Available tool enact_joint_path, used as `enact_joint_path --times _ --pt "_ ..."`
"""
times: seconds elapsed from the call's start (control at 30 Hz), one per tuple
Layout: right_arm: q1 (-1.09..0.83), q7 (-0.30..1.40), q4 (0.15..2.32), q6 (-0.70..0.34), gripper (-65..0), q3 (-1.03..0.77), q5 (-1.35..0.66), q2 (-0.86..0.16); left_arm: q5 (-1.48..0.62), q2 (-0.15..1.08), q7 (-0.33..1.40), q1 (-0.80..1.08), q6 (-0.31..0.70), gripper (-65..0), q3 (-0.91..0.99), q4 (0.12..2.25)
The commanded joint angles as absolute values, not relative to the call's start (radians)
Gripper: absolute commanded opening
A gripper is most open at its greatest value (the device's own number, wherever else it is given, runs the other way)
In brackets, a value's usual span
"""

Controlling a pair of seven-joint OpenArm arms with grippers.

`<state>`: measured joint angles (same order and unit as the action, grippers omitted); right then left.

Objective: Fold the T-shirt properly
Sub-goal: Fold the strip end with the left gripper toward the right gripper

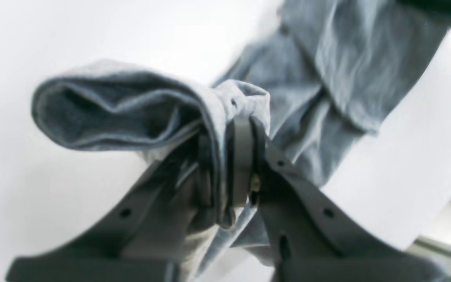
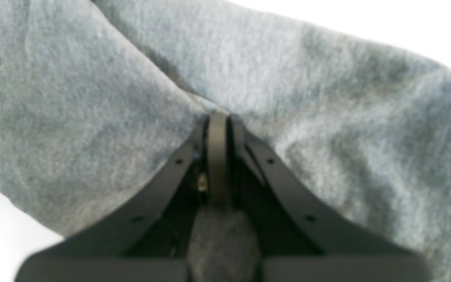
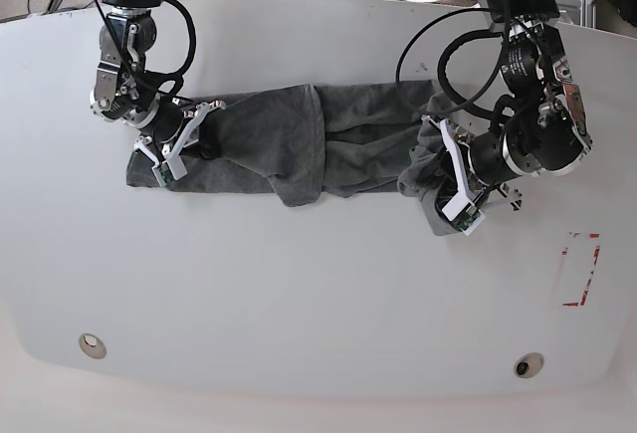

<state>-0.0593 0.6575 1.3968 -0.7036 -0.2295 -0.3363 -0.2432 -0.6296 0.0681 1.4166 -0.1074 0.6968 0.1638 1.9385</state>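
In the left wrist view, the left end effector (image 1: 229, 164) is clamped on a bunched fold of the T-shirt (image 1: 327, 78), a rolled lip of cloth curling up beside its jaws while the rest trails away over the white worktop (image 1: 53, 39); the grip looks meant to carry this end of the shirt over. In the right wrist view, the right end effector (image 2: 217, 156) is pinched tight on the T-shirt (image 2: 92, 117), grey cloth filling nearly the whole picture and gathering into a crease at its tips. In the base view, the T-shirt (image 3: 289, 144) lies as a long narrow band across the worktop (image 3: 318, 304), with the right end effector (image 3: 174, 149) at one end and the left end effector (image 3: 453, 184) at the other, that end lifted and crumpled, probably so the band can be folded across its length.
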Motion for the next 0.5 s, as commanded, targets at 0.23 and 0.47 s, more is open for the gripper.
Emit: enact_joint_path --times 0.23,0.47 --pt "-0.064 0.717 1.392 -0.698 -62.6 -0.226 -0.288 -0.248 -0.651 0.03 1.396 -0.142 0.698 -65.0 0.053 1.956" --pt "-0.064 0.717 1.394 -0.698 -62.6 -0.226 -0.288 -0.248 -0.65 0.03 1.396 -0.122 0.698 -65.0 0.004 1.956"
